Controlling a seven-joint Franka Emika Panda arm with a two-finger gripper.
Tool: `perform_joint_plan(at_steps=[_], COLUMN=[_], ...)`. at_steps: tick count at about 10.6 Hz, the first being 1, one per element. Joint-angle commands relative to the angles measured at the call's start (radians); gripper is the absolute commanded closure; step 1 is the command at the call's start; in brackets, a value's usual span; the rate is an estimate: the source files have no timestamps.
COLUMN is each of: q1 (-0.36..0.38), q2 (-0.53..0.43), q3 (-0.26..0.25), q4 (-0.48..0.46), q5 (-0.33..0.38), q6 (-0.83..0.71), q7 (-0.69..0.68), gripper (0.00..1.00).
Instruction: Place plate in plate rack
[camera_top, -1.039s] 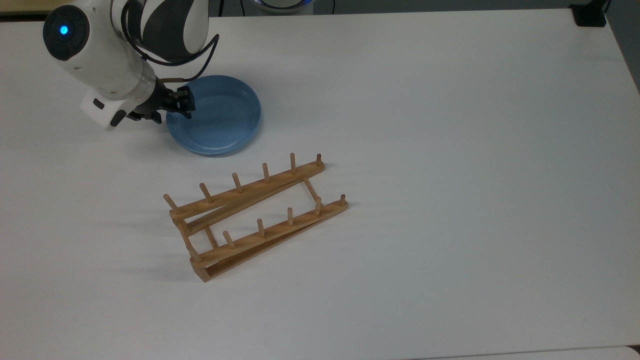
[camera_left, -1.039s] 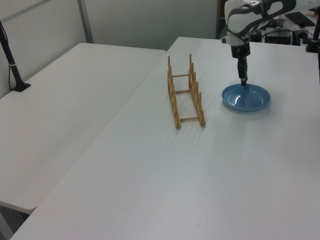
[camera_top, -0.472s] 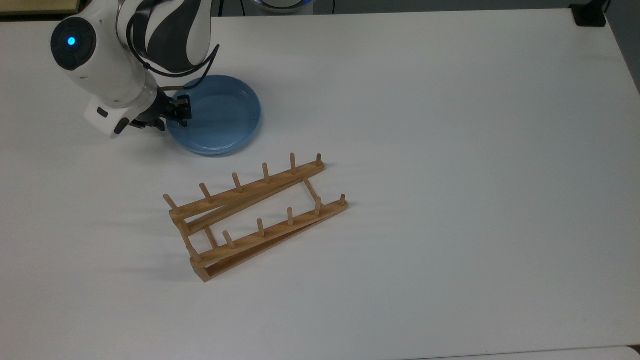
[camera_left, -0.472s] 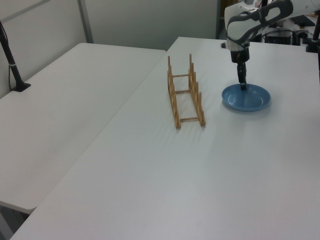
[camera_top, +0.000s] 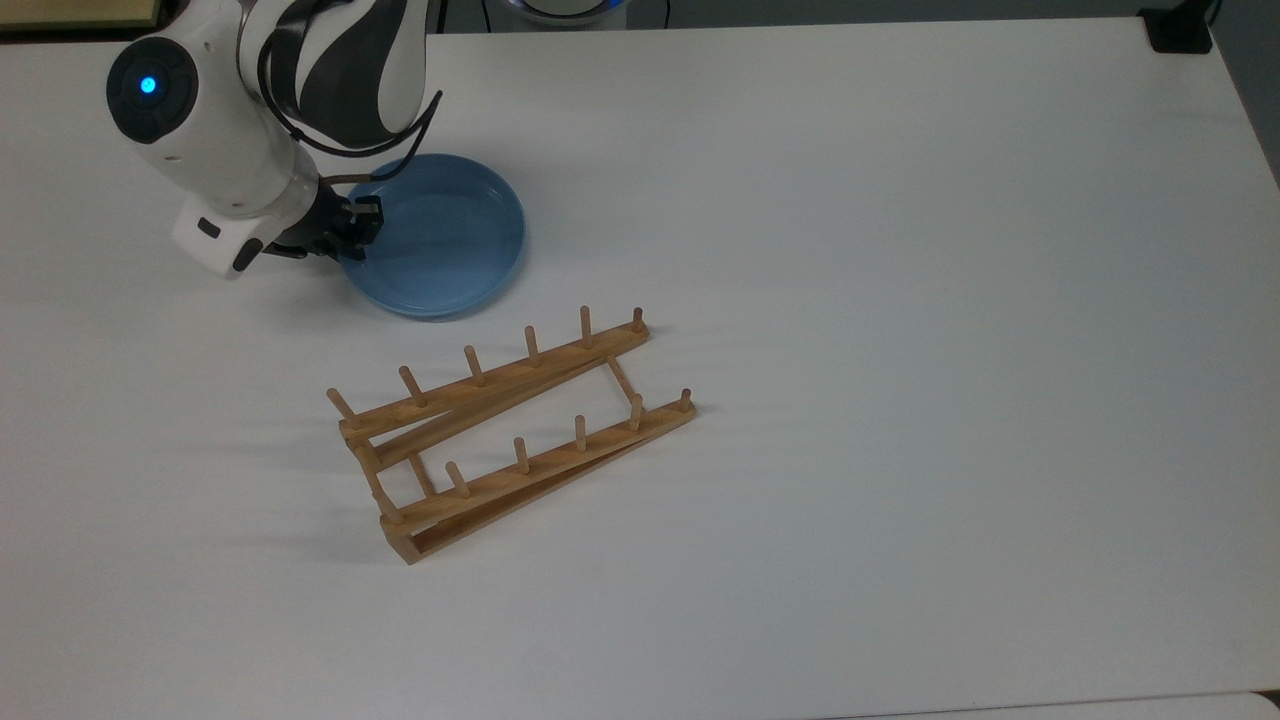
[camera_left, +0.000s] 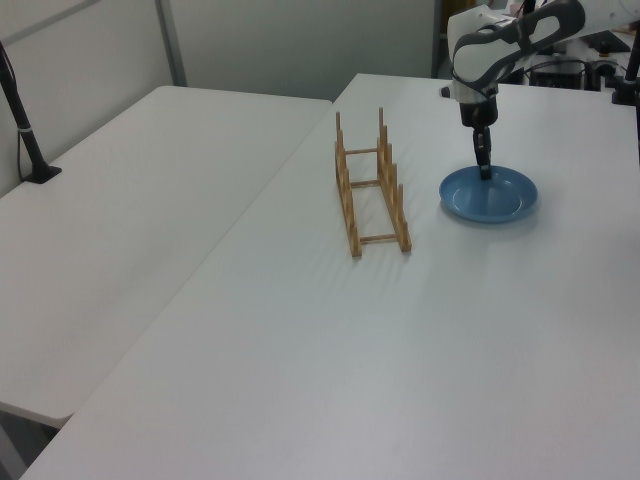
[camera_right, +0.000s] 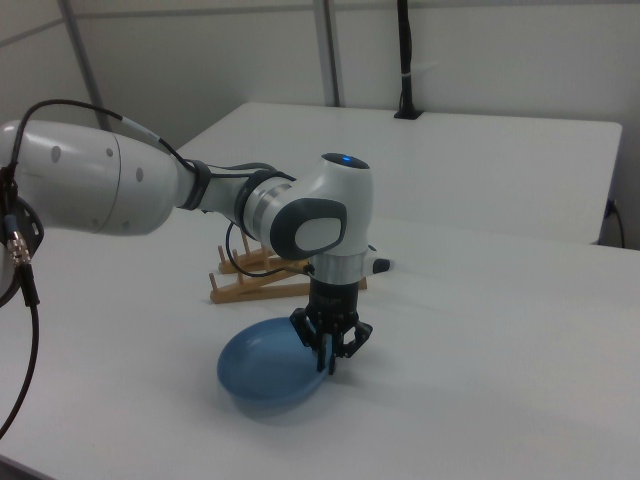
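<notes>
The white table (camera_top: 900, 300) is big and bare. My gripper (camera_right: 330, 362) is closing on the near rim of the blue plate (camera_top: 440, 240). The plate looks hard, shiny and slippery, so I need to grip tight. Farther back stands the wooden rack (camera_top: 510, 430).

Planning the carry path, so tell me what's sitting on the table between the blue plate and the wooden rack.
Nothing: in the top view, only bare white table separates the plate from the plate rack. The left view shows the same open gap.

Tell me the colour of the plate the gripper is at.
The plate is glossy light blue, plain apart from faint rings; the top view shows it best.
</notes>
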Motion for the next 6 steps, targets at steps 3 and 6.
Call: perform_joint_plan(at_steps=[3,6], q1=[0.017,0.043], q2=[-0.068,-0.177], q3=[-0.009,-0.010], q4=[0.024,0.073], q5=[0.009,0.009], q6=[0.014,-0.003], q7=[-0.015,-0.008], gripper=[1.00,1.00])
